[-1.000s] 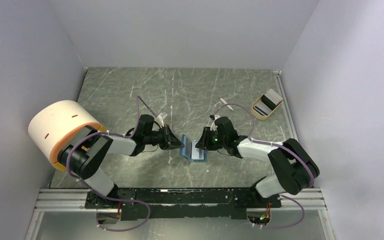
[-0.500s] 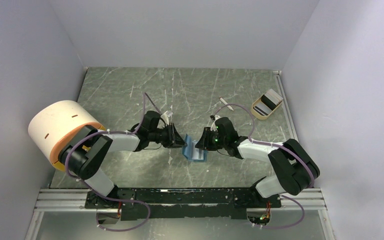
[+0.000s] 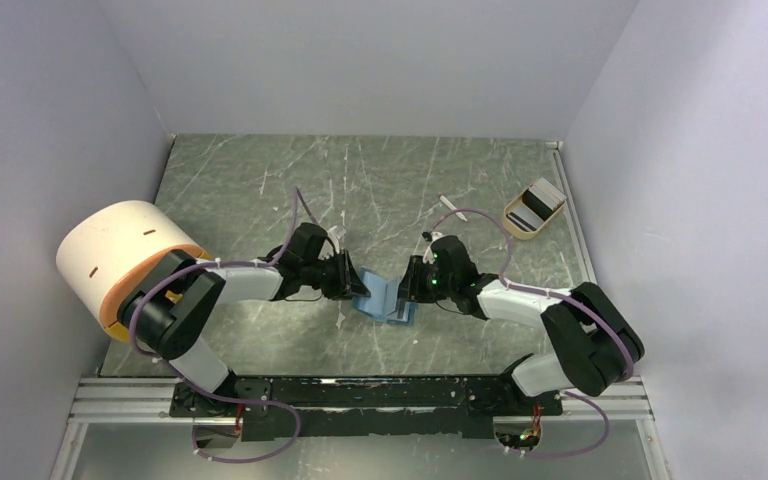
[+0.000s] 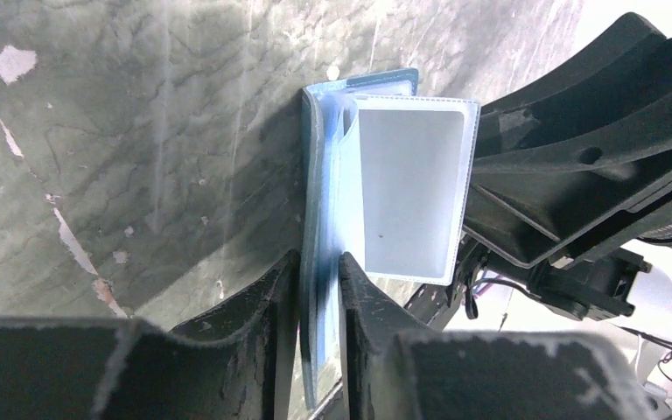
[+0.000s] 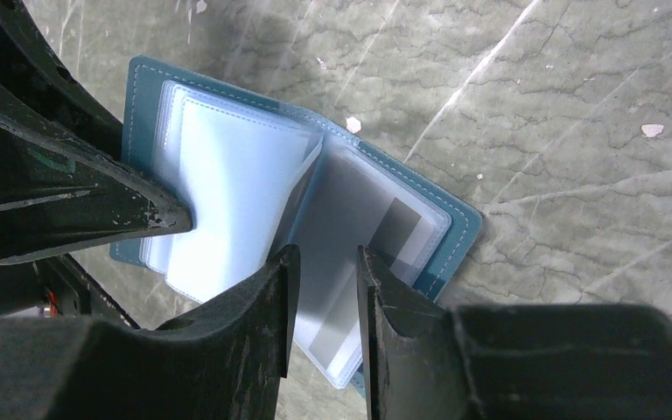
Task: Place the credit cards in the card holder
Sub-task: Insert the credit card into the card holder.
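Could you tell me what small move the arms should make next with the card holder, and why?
I would probably draw the right gripper back off the clear sleeve it straddles, so it can fetch a card. The card holder is already spread open, the left gripper is opening around its cover, and the credit cards sit in the tan tray on the right arm's side.

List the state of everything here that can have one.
card holder, open, leaves fanned, one cover lifted
left hand, slightly open around the card holder's cover
right hand, fingers partly open over the card holder; grip unclear
credit cards, standing in the tan tray, not yet in the card holder
tan tray, holding the credit cards
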`<state>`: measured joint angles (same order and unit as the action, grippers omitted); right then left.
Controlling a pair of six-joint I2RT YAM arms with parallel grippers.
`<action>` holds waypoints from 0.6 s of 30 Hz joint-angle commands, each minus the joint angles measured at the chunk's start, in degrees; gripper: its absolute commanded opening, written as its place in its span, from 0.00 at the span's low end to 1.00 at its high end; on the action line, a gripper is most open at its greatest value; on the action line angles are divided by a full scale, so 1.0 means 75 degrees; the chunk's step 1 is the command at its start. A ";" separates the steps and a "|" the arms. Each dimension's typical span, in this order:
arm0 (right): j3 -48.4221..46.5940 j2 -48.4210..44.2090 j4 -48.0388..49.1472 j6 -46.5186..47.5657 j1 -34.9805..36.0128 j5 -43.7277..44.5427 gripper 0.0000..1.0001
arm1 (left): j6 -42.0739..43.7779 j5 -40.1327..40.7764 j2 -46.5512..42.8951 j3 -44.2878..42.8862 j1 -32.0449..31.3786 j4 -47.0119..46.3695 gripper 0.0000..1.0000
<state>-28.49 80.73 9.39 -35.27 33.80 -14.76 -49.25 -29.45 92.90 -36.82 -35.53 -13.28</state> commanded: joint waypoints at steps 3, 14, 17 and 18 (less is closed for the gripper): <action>0.0257 -0.0081 -0.0282 0.0085 -0.0010 0.0293 0.35 | 0.0219 0.0303 -0.0231 -0.0253 -0.0126 0.0304 0.30; -0.0956 -0.0980 -0.2209 0.0669 -0.0030 0.2849 0.49 | 0.0200 0.0152 -0.0211 -0.0403 -0.0132 0.0398 0.13; -0.1346 -0.1267 -0.2445 0.1137 -0.0062 0.3467 0.61 | 0.0232 0.0117 -0.0279 -0.0411 -0.0138 0.0495 0.09; -0.1371 -0.1331 -0.2338 0.1337 -0.0125 0.3666 0.66 | 0.0247 0.0084 -0.0309 -0.0397 -0.0138 0.0528 0.09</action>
<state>-35.35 73.73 -5.56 -30.87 33.74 2.85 -48.58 -28.32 92.68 -38.44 -36.01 -10.70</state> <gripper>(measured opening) 0.595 0.112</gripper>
